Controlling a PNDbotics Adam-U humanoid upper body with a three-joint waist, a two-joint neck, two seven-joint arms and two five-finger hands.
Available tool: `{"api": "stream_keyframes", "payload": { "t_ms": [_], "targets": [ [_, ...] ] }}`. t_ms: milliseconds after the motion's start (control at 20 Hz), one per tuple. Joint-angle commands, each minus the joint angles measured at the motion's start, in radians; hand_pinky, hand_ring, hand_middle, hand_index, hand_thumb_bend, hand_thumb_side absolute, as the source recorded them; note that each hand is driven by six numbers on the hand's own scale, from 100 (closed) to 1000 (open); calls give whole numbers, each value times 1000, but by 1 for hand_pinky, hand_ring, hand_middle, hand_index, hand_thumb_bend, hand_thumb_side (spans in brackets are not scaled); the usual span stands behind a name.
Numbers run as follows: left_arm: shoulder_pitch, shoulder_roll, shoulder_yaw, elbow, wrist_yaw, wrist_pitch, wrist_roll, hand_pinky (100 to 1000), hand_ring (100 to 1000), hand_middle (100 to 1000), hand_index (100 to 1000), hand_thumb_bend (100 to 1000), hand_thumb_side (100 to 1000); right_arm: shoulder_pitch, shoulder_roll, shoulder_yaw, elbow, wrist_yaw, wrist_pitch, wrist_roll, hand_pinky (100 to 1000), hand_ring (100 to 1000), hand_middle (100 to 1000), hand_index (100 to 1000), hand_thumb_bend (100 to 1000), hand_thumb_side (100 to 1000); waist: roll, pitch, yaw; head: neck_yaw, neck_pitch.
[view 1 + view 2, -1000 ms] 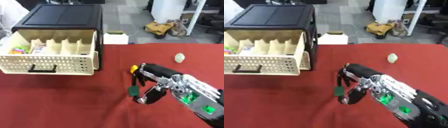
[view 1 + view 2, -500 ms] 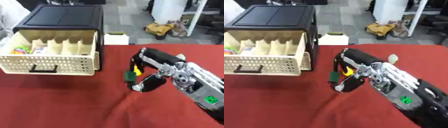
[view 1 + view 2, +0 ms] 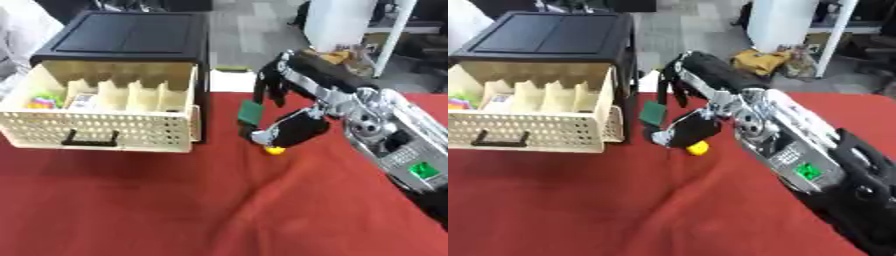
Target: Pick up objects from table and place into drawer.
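My right hand (image 3: 293, 92) comes in from the right and hangs above the red table (image 3: 131, 200), just right of the drawer. Its fingers and thumb pinch a small green object (image 3: 250, 112), with a separate yellow one on the table showing below the thumb. The cream drawer (image 3: 101, 131) stands pulled out of the black cabinet (image 3: 131, 37). Its slots are divided by partitions, and a few colourful items (image 3: 45, 101) lie in the left ones. The held object is level with the drawer's right end, a short way to its right. My left hand does not show.
A white box (image 3: 232, 80) sits behind the table next to the cabinet. A white pillar (image 3: 337, 22) and a yellow bag (image 3: 765, 59) stand on the floor beyond the far edge. Bare red cloth stretches across the front.
My right hand has risen off the table and travelled left toward the drawer, carrying the green object. My right arm is now in the way, so the small pale ball at the right no longer shows.
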Motion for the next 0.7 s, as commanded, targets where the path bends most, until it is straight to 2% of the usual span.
{"api": "stream_keyframes", "payload": {
  "t_ms": [50,350,700],
  "targets": [
    [-13,21,9,-12,-3,-2,-2,100,100,100,679,100,1000,-40,3,-23,21,8,0,-17,611,598,283,509,447,261,2,-19,1,-1,-12],
    [-13,23,9,-12,-2,-1,-2,100,100,100,678,101,1000,-103,39,-44,77,23,1,-55,611,597,281,507,447,285,1,-26,0,-3,-13],
    [-14,22,8,-12,0,-1,-2,100,100,100,678,105,1000,-199,108,-46,213,55,-8,-95,612,597,280,505,448,298,1,-32,2,-7,-18]
  ]
}}
